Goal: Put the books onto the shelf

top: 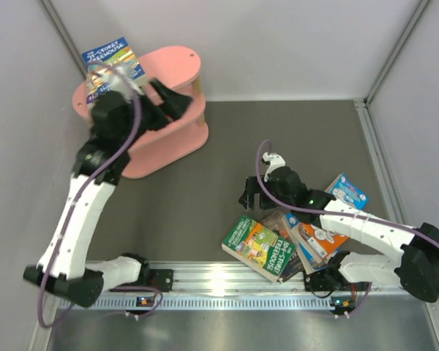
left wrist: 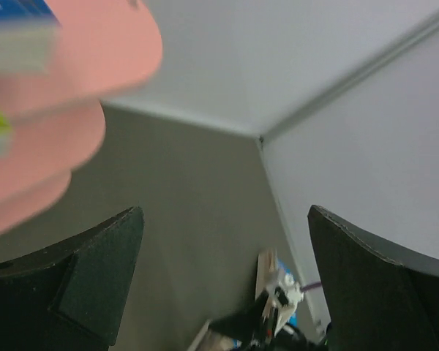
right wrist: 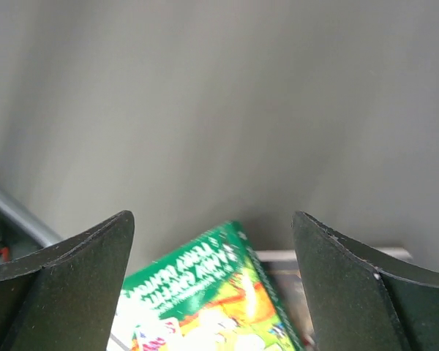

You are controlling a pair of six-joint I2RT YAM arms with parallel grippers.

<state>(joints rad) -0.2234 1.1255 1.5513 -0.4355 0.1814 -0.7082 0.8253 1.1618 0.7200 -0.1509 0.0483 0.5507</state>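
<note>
Left hand [left wrist: 225, 213], right hand [right wrist: 212, 216]: wide, empty

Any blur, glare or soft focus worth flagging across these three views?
Top external: mostly sharp, with bright glare on the metal rail at the near edge. Left wrist: the pink shelf is close, smeared and out of focus. Right wrist: the green book looks blurred, its lettering streaked.

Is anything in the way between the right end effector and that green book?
Nothing visible does. The green book lies face up with nothing on it, and the open right end effector hangs close by with only empty space between.
</note>
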